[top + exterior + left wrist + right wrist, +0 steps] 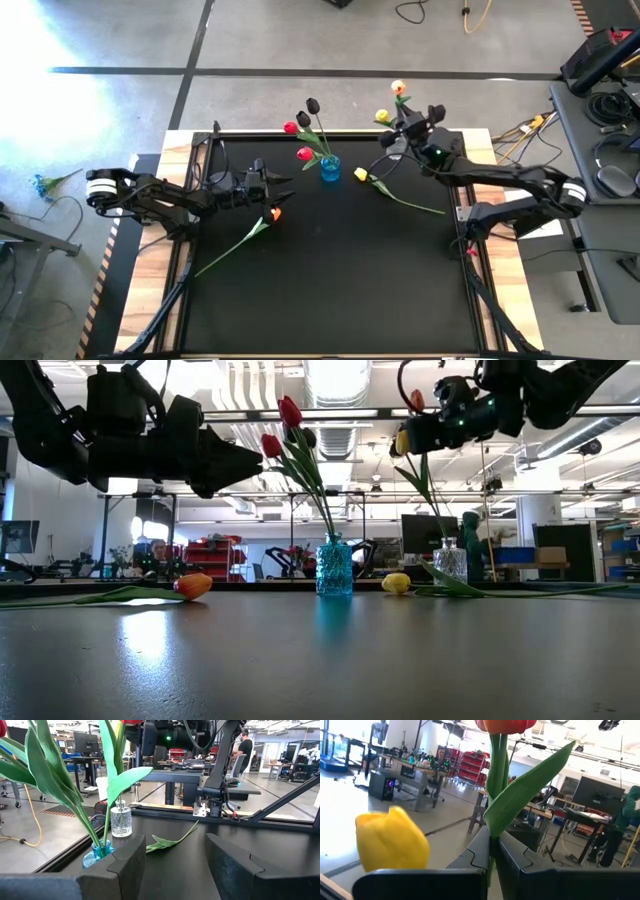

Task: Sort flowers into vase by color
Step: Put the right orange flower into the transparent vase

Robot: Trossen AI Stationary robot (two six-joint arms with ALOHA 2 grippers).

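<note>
My right gripper is at the table's far right, shut on an orange tulip with its head up. A yellow tulip head sits close beside the gripper. Below it stands a clear vase, and a stem runs down to its neck. Whose stem that is, I cannot tell. A blue vase holds red and dark tulips. On the table lie a yellow tulip and an orange tulip. My left gripper hangs open just above that orange tulip. My right gripper pinches the orange tulip's green stem between its two fingers, below the head, where a leaf branches off. The fingers lie roughly level and cross the stem. The tulip stands nearly upright in the hold, its head above the fingers and its stem hanging below them.
The mat's near half is bare. The lying yellow tulip's stem runs toward the right edge, and the lying orange tulip's stem runs toward the near left. Cables and equipment lie on the floor beyond the far edge. A person stands in the room behind.
</note>
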